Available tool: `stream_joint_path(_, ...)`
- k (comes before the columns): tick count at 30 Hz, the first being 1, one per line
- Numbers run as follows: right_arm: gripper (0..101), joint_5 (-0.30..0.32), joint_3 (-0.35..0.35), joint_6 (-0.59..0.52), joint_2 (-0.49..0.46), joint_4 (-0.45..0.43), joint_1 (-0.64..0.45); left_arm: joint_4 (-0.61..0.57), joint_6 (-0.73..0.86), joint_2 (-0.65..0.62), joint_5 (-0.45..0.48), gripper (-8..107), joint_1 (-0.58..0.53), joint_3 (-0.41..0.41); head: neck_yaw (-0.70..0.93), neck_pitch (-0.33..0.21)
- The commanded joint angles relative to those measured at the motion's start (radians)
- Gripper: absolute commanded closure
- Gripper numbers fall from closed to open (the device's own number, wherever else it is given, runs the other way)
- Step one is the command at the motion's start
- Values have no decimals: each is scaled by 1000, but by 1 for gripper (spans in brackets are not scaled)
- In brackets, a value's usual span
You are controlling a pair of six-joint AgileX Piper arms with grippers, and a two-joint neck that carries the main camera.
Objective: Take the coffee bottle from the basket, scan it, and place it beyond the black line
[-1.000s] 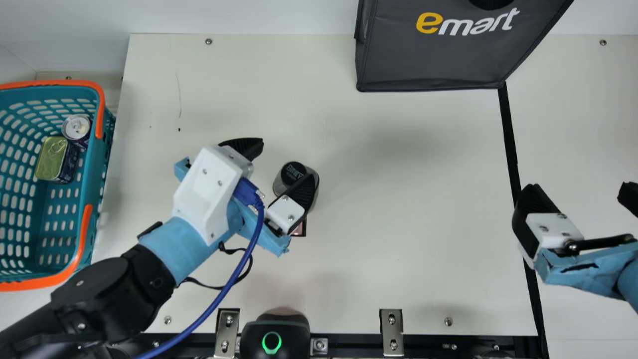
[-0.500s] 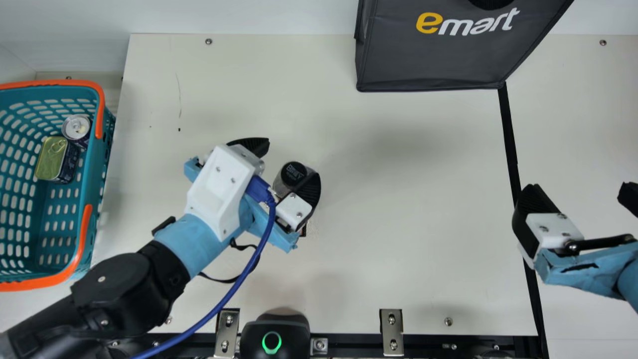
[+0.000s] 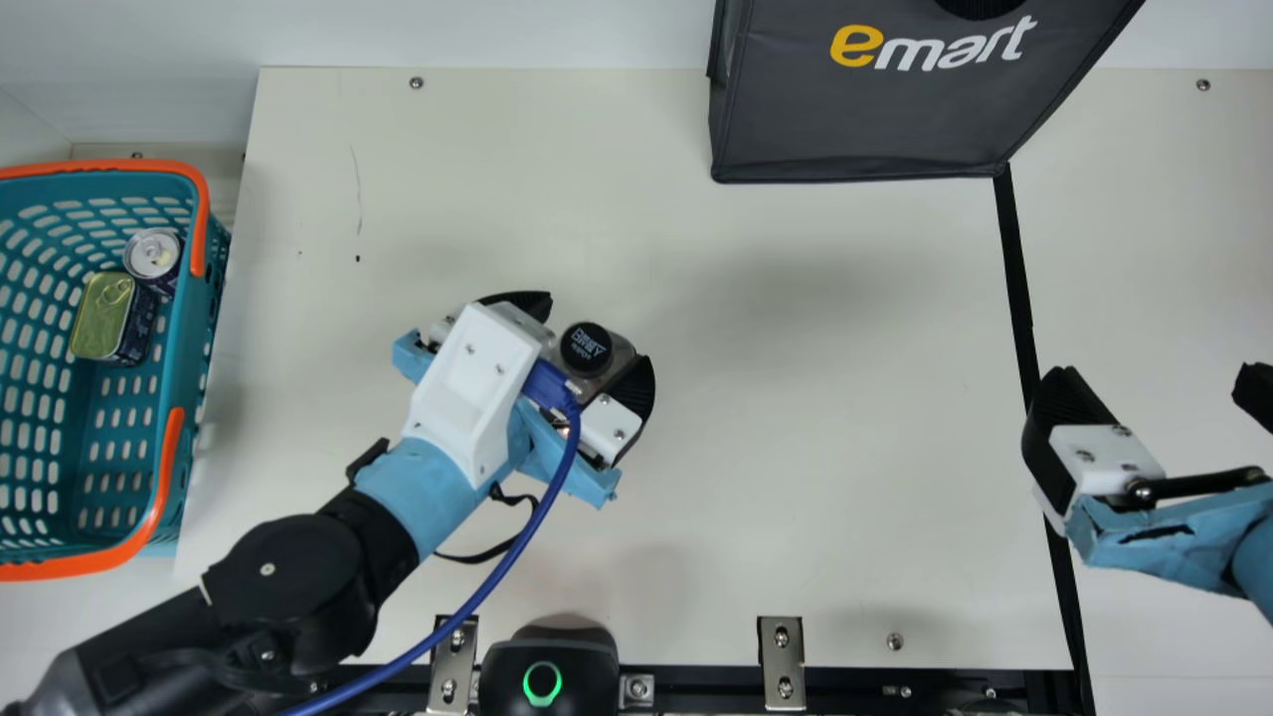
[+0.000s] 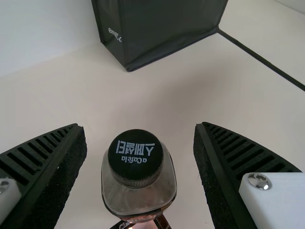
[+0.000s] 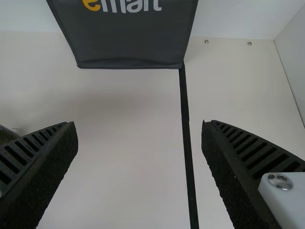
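Coffee bottle (image 3: 585,348) is found upright on the cream table (image 3: 796,477), left of centre in the main view, outside the basket (image 3: 99,167) at the left edge of the frame. Left gripper (image 3: 595,338) is noted open, its two fingers standing either side of the bottle; in the left wrist view a gap is seen on both sides, so no grip is recorded. Right gripper (image 3: 1157,380) is found open and unladen at the right of the frame, by the black line (image 3: 1016,288). The step in hand is judged to be the taking of a hold on the bottle. Whether a scan has been made cannot be told; a black device with a green ring (image 3: 543,681), at the bottom of the frame, is presumed to be the scanner. For the next move, the fingers should be kept centred and closed evenly at bottle height, so that the bottle is not tipped. Once it is held, its code should be shown to the scanner if unscanned; placement to the right of the line is outstanding.
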Motion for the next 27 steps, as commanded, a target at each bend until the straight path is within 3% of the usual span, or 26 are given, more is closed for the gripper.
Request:
stream_joint_path(1, 11, 0, 0, 0, 0, 0, 0, 26, -53, 9, 13, 9, -10, 2, 0, -27)
stream_joint_path(15, 11, 0, 0, 0, 0, 0, 0, 132, -251, 63, 103, 9, -56, 11, 0, -27)
stream_joint_path(27, 11, 0, 0, 0, 0, 0, 0, 144, -323, 88, 156, 9, -70, 13, 0, -27)
